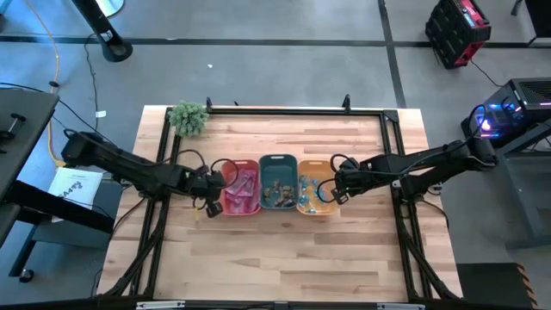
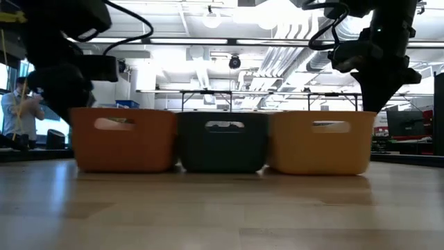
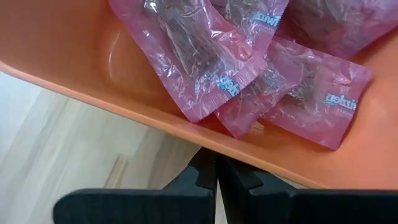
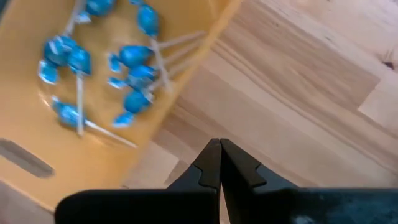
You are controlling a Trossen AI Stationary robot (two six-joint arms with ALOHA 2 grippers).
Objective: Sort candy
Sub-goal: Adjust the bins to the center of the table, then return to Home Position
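Three bins stand side by side mid-table: a red bin [image 1: 241, 188], a teal bin [image 1: 278, 181] and an orange bin [image 1: 315, 194]. Flat pink wrapped packets [image 3: 249, 68] lie in the red bin. Blue-wrapped lollipops with white sticks [image 4: 127, 68] lie in the orange bin. Small pieces [image 1: 278, 193] lie in the teal bin. My left gripper [image 3: 216, 177] is shut and holds nothing, just outside the red bin's left wall [image 3: 124, 106]. My right gripper [image 4: 220, 163] is shut and holds nothing, above the bare table beside the orange bin's right wall [image 4: 186, 74].
A small green leafy plant [image 1: 188, 117] stands at the table's far left corner. A black frame [image 1: 284, 110] runs along the far edge and down both sides. Bare wood [image 1: 284, 258] spreads in front of the bins. A person [image 2: 19, 111] stands in the room beyond.
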